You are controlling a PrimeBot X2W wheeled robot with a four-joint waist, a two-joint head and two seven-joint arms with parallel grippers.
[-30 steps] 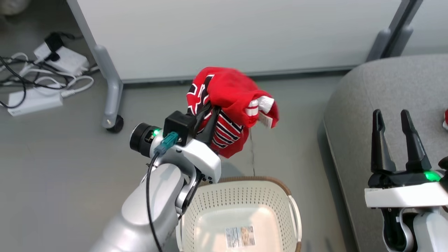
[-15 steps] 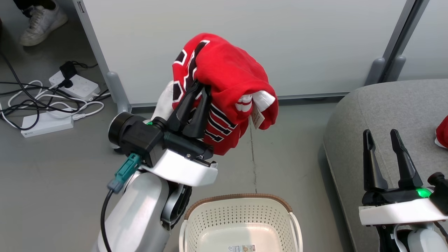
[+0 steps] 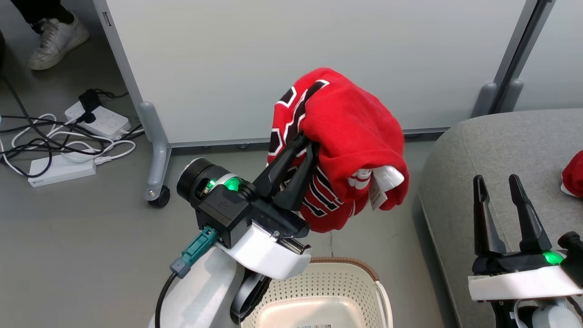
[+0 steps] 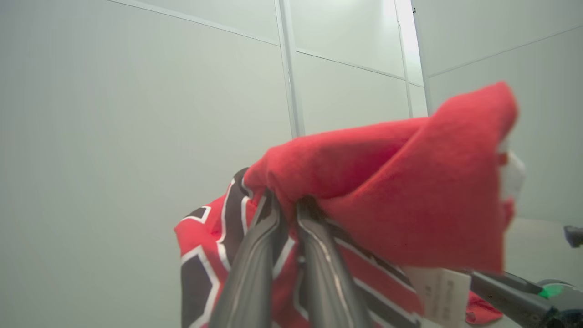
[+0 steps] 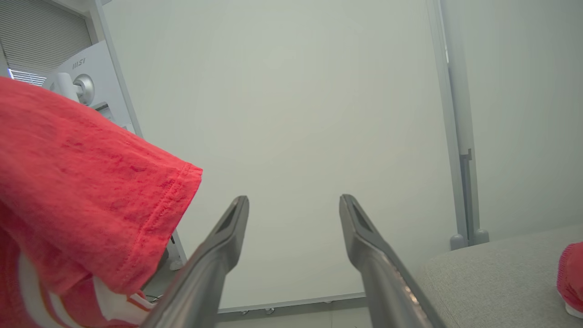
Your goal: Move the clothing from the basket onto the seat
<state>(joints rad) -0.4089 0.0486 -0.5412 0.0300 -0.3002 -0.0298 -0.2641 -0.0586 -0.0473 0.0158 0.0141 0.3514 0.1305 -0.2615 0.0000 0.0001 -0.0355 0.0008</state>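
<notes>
A red jersey [image 3: 350, 136] with black-and-white lettering hangs bunched in the air, and my left gripper [image 3: 306, 140] is shut on it. The left wrist view has both fingers pinched into the jersey [image 4: 401, 200], and the jersey [image 5: 82, 182] also hangs at the left of the right wrist view. Below it stands the cream basket [image 3: 364, 284] with its brown rim; the part of its inside in view holds no clothing. The grey seat [image 3: 510, 150] is at the right, with another red garment [image 3: 575, 174] lying at its far right edge. My right gripper [image 3: 497, 181] is open over the seat's front.
A pale panel on grey wheeled legs [image 3: 157, 150] stands behind. Power strips and white cables [image 3: 68, 146] lie on the floor at the left. A person's white shoe [image 3: 57, 38] is at the top left.
My left arm has carried the jersey up and then to the right, toward the seat. The head camera tilted up, so the basket sits lower in view. The right gripper stays open.
</notes>
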